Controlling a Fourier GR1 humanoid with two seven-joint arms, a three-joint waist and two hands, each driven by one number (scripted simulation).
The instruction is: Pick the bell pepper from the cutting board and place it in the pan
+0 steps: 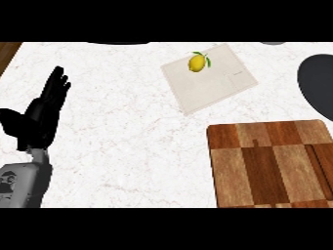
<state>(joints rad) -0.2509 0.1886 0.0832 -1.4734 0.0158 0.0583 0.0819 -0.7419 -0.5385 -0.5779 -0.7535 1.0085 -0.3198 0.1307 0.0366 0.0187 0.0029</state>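
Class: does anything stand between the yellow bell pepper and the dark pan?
Nothing visible does: only pale board and bare counter separate the bell pepper from the pan; the wooden board lies nearer the robot.

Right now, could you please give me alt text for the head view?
A small yellow green-stemmed fruit lies on a pale square mat. A wooden cutting board lies at lower right, a dark pan at the right edge; the left robot hand rests open at left.

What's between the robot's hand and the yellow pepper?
In the head view, just bare white counter, then a strip of the pale cutting board under the yellow bell pepper. The left hand is open.
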